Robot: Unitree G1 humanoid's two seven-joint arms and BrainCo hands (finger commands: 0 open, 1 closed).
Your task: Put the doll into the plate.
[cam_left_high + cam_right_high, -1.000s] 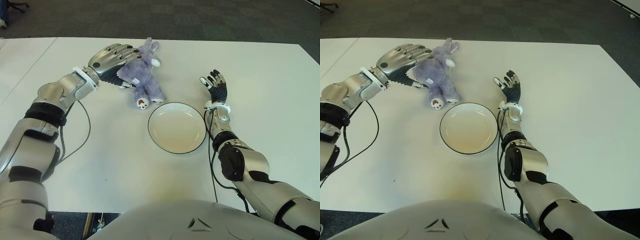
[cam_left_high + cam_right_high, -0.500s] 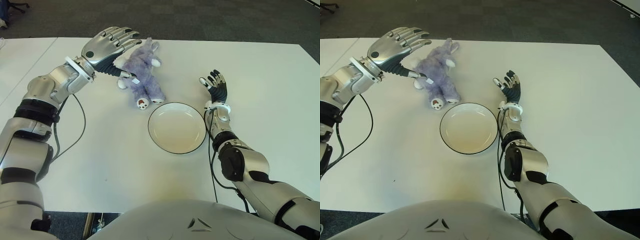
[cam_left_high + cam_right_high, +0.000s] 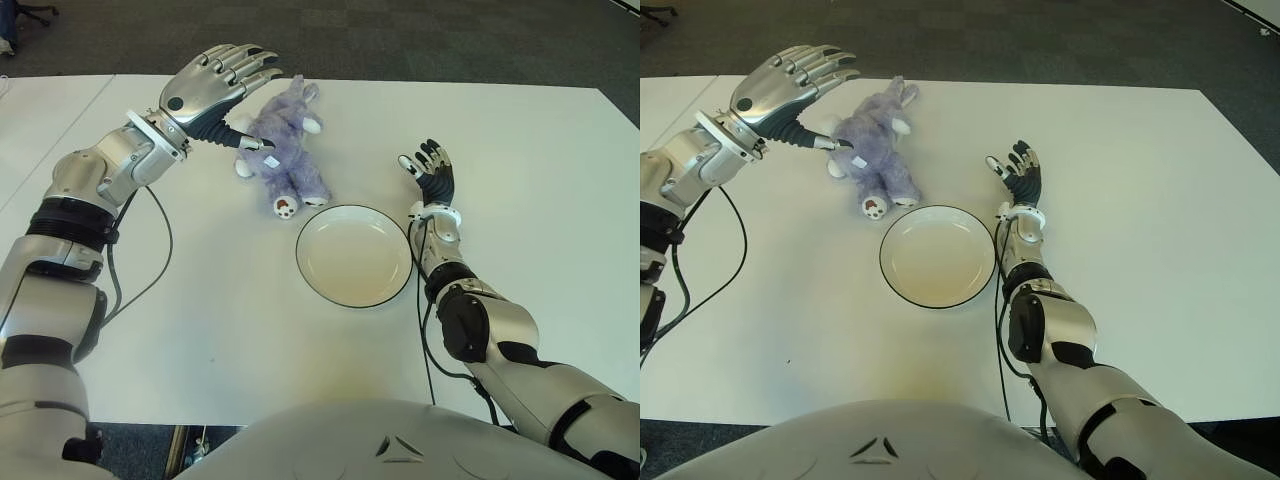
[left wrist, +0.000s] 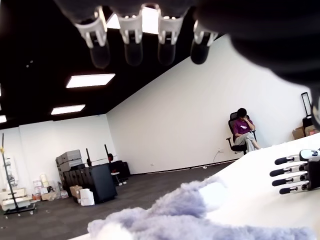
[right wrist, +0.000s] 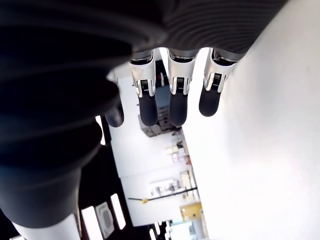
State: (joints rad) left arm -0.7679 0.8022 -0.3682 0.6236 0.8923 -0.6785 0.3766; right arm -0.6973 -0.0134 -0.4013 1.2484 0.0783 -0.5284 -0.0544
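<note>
A purple plush doll (image 3: 285, 150) lies on the white table (image 3: 520, 130), its feet toward the plate. The white plate (image 3: 353, 255) with a dark rim sits empty just in front and to the right of the doll. My left hand (image 3: 218, 85) hovers above and left of the doll with fingers spread, open; its thumb tip reaches down near the doll's side. In the left wrist view the doll's fur (image 4: 200, 220) shows below the extended fingers (image 4: 134, 47). My right hand (image 3: 430, 170) stands to the right of the plate, fingers extended and holding nothing.
Dark carpet (image 3: 400, 40) lies beyond the table's far edge. A second white table (image 3: 40, 110) adjoins at the left. A black cable (image 3: 160, 250) hangs from my left forearm. In the left wrist view a person (image 4: 243, 132) sits on a chair far off.
My left hand has lifted off the doll, moving up and slightly left. The doll stays on the table. The right hand has not moved.
</note>
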